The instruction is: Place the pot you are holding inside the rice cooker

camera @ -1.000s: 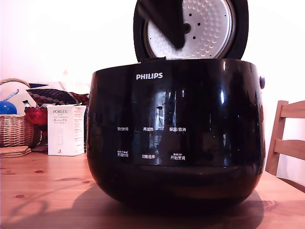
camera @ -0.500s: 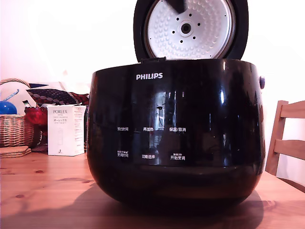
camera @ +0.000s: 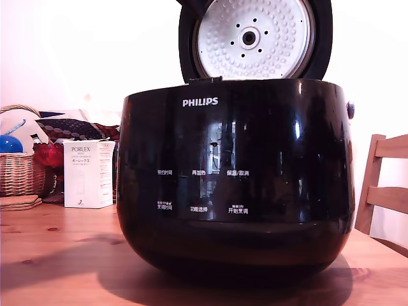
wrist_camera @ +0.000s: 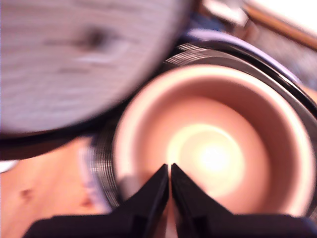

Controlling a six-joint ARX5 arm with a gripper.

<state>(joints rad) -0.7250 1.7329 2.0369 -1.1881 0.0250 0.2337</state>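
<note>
The rice cooker (camera: 236, 178) sits squarely on the wooden counter (camera: 57, 255), glossy black, with its white PHILIPS logo and button labels facing the exterior camera. Its lid (camera: 255, 39) stands open and upright behind the body, the dimpled silver inner plate turned toward us.

From the wrist camera, the pot (wrist_camera: 213, 148) is seen from above, seated inside the cooker's opening, with the cooker's dark ribbed rim (wrist_camera: 101, 168) ringing it. The pot's inside glows pinkish under the light, brightest at the bottom. The picture is blurred, so fine detail is hard to read.

The pincer (wrist_camera: 170, 171) hangs above the near edge of the pot, its two black fingers (wrist_camera: 153, 193) drawn together until the tips nearly touch, with nothing visible between them. It looks closed and empty. Whether the tips touch the pot's rim, I cannot tell.

In the exterior view, a dark bit of the arm (camera: 191, 6) shows at the top edge beside the lid.

On the exterior view's left stand a white PORLEX box (camera: 88, 173), a wicker basket (camera: 22, 169) and something red (camera: 48, 154) between them. A wooden chair (camera: 386, 191) stands at the exterior view's right.
</note>
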